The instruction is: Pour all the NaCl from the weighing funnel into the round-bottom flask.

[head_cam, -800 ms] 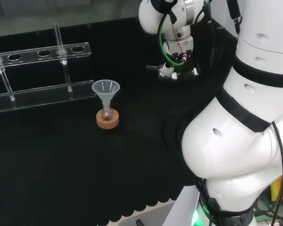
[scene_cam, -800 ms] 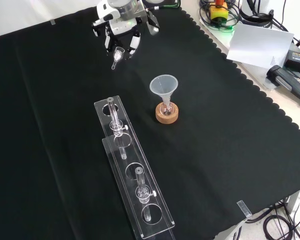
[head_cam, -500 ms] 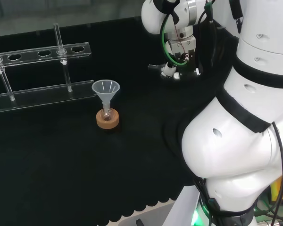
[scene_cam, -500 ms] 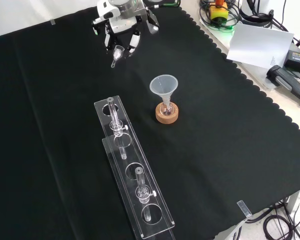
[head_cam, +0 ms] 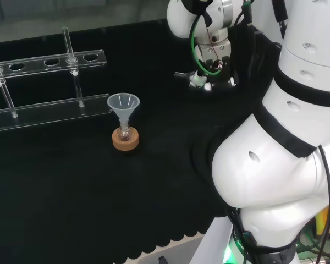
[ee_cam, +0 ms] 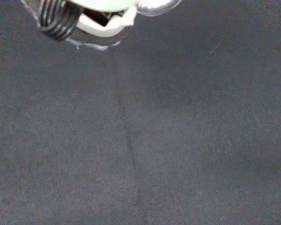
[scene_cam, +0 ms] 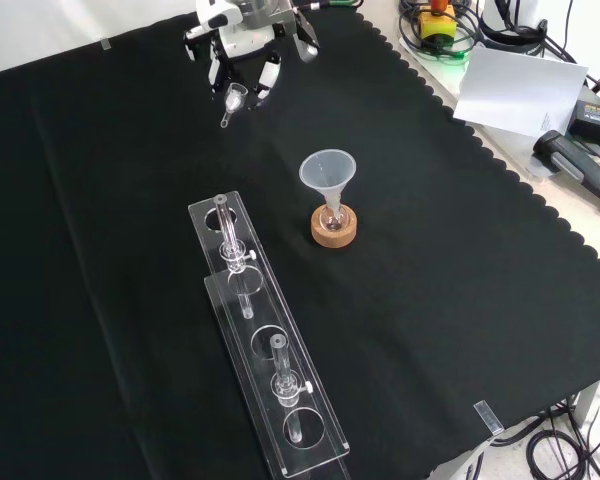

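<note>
A clear rack [scene_cam: 270, 345] is lying lengthwise on the black cloth [scene_cam: 460, 300], carrying upright clear tubes [scene_cam: 225, 226]. Beyond the cloth's scalloped edge in the front view, a grey sheet [scene_cam: 520, 90], a dark tool [scene_cam: 580, 170] and cables [scene_cam: 440, 25] are resting on the bench.

a lab bench: clear tube rack [scene_cam: 263, 340]; plastic funnel [scene_cam: 327, 178]; black cloth [scene_cam: 450, 300].
</note>
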`<state>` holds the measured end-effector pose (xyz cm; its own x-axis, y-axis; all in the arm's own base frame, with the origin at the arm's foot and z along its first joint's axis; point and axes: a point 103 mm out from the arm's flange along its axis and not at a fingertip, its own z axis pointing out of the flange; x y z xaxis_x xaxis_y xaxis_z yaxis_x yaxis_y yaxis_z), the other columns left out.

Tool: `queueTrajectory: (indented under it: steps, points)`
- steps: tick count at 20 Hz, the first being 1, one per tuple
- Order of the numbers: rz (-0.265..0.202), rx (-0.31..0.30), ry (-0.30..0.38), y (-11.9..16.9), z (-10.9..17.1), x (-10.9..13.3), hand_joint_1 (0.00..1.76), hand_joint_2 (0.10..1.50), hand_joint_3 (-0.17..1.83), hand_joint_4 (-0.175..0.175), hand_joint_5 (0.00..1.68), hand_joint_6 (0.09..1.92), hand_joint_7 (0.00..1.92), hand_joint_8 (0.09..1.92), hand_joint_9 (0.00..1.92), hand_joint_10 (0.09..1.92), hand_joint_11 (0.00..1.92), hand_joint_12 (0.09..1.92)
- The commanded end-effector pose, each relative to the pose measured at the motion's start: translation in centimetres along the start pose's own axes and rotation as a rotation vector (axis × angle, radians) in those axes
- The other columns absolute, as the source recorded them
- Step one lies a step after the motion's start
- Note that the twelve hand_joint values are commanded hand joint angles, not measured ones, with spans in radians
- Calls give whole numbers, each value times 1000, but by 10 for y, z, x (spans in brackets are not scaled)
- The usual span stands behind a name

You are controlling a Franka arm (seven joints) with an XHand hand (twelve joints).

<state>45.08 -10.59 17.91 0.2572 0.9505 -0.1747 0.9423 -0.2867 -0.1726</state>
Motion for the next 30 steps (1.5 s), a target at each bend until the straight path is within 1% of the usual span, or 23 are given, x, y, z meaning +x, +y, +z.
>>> queueTrajectory:
  steps: [1, 7, 13, 23, 30]
  points:
    - [-7, -26, -22, -9, -18, -6, 1111, 712, 512, 175, 1321, 514, 1542, 325, 1213, 169, 0, 1401]
    - [-28, -47, -40, -19, -35, -8, 1111, 710, 518, 175, 1321, 517, 1544, 321, 1215, 167, 0, 1401]
    - [-52, -59, -56, -30, -50, -3, 1111, 706, 524, 175, 1321, 519, 1546, 318, 1218, 165, 0, 1401]
    - [-94, -80, -70, -49, -70, 14, 1111, 701, 535, 175, 1321, 524, 1552, 314, 1222, 163, 0, 1402]
    - [-127, -76, -65, -61, -75, 31, 1111, 697, 544, 175, 1320, 528, 1556, 311, 1224, 161, 0, 1402]
